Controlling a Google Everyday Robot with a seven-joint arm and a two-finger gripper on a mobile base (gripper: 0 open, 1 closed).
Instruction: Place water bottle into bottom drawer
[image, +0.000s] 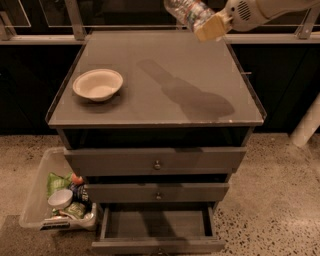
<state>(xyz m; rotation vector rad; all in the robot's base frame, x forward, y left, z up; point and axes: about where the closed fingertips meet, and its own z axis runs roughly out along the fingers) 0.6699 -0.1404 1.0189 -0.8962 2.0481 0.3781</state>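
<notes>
My gripper (210, 26) is at the top of the view, high above the back right of the cabinet top, shut on the water bottle (187, 12). The clear crinkled bottle sticks out to the left of the tan fingers (214, 28), tilted, its far end cut off by the frame's top edge. The bottom drawer (157, 227) is pulled out at the foot of the cabinet, a shallow grey box with nothing in it. The bottle and arm cast a shadow (192, 97) on the cabinet top.
A cream round bowl (98, 84) sits on the left of the cabinet top (160, 107). The top drawer (156, 161) stands a little out, the middle drawer (157, 192) less so. A clear bin (55, 192) of packets stands on the floor at left. A white post (309, 125) is at right.
</notes>
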